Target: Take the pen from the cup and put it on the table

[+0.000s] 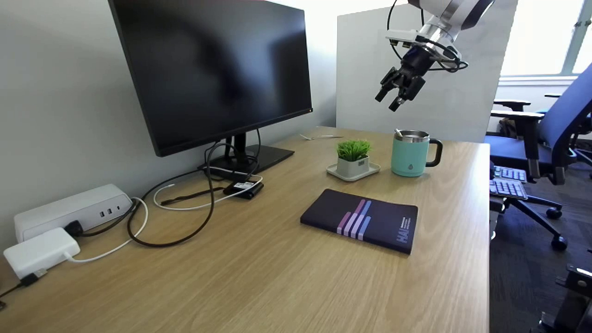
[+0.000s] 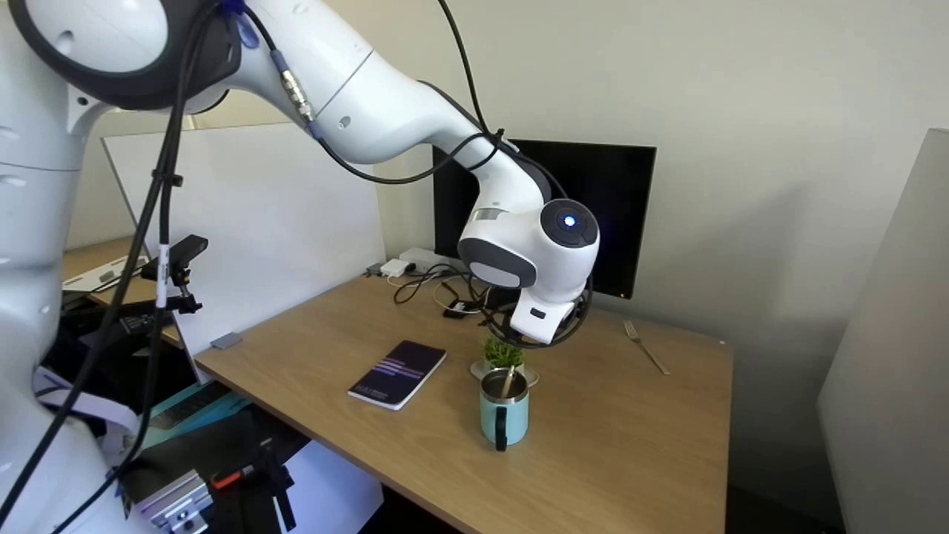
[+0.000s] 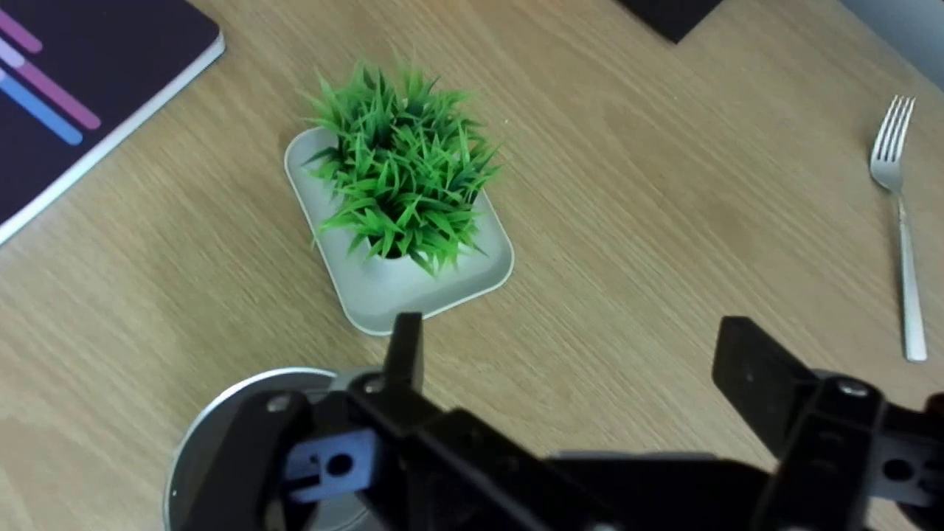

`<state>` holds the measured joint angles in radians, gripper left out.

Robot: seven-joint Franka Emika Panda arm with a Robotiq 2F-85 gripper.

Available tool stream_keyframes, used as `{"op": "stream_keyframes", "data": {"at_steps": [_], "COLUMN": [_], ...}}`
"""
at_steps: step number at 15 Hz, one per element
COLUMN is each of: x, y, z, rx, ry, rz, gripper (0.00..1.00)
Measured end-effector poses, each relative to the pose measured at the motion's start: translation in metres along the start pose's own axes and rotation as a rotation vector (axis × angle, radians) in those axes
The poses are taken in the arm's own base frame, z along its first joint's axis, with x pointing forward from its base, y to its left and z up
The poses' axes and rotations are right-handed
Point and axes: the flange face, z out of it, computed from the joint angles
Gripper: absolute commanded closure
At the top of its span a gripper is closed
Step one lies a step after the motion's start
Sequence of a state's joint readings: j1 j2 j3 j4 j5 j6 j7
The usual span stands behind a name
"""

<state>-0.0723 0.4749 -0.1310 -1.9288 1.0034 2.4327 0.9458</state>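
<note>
Mint-green below a bare-metal rim, the mug with a black side handle (image 1: 409, 159) stands upright on the light wood-grain table (image 1: 259, 282) that we see in an exterior view. We make out the end of a thin, straight, pale stick, the pen (image 1: 398, 132), jutting above the rim, so the pen is in the mug. Above both, well clear of them, hangs the black two-fingered gripper (image 1: 387, 102), tilted, its jaws spread and holding nothing. Near the mug we find a bushy green plant (image 1: 353, 150) in a small whitish pot (image 1: 353, 167) on a pale round-cornered tray (image 1: 333, 171). Nearer the camera lies a dark notebook with pink, lilac and blue stripes (image 1: 384, 222); well apart stands a large black monitor (image 1: 222, 74).

In an exterior view that takes in the white jointed robot arm (image 2: 385, 111), we look down into the mug: the pen leans inside it, yellowish, its upper end rising past the rim on the plant's side. The mug's handle faces us. We cannot see the gripper's grip here, as the arm's wrist covers it. A silver metal fork (image 2: 646, 347) lies well apart from the mug.

In the wrist view we see the fingers (image 3: 759, 383) wide apart, with table showing between their tips. Part of the mug's round rim appears behind one of them. Whether any of the pen shows there, we cannot tell.
</note>
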Motion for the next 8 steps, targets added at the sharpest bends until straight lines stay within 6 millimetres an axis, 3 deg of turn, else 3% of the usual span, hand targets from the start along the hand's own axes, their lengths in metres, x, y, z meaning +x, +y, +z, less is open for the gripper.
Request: {"op": "stream_keyframes", "data": {"at_steps": [3, 8], "x": [-0.008, -0.014], "y": [-0.007, -0.015], "z": [0.013, 0.006], "rx": [0.000, 0.028], "ry": [-0.017, -0.041], "rz": [0.100, 0.203], "gripper": [0.00, 0.00]}}
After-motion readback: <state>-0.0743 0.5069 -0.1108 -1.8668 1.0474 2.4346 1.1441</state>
